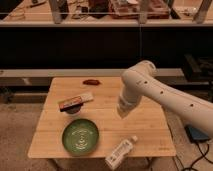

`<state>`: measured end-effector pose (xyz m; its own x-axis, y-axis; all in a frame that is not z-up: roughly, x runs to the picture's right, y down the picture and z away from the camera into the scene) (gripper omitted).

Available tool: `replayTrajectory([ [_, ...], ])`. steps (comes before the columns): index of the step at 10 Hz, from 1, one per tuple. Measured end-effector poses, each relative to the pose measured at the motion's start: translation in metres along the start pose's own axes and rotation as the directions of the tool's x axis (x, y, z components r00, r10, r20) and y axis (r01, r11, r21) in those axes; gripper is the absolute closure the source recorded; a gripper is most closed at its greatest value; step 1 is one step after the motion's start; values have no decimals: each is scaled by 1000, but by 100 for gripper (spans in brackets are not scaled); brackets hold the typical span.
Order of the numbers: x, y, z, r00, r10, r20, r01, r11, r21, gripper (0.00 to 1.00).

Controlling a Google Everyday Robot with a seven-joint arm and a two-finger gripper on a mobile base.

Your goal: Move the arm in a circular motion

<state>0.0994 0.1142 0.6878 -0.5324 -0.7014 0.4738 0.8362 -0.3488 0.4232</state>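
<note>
Arm poised above the table, mid-sweep with nothing in hand

The arm [165,95] reached in from the right edge of the view, bent at its bulbous elbow near the table's far side, and its forearm ran down and slightly left to the gripper [123,112], which hung above the bare right-centre of the table [150,127]; whether the gripper was apart or together could not be told. The green bowl [80,136] lay to the gripper's lower left, the bottle [120,152] just below it at the near edge, the flat packet [75,102] off to the left and a small dark red item [91,81] at the far edge. A circle traced at that height would probably pass over all of them, since the tip seemed to hover apart from the tabletop.
</note>
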Motion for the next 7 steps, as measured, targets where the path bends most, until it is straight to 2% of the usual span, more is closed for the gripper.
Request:
replayTrajectory([
  [2,-16,21,0,999,46,1,-46,999,-13,100],
  [4,-49,56,-3,995,98,2,-98,995,-30,100],
  [7,-117,101,-12,984,176,12,-175,983,-50,100],
])
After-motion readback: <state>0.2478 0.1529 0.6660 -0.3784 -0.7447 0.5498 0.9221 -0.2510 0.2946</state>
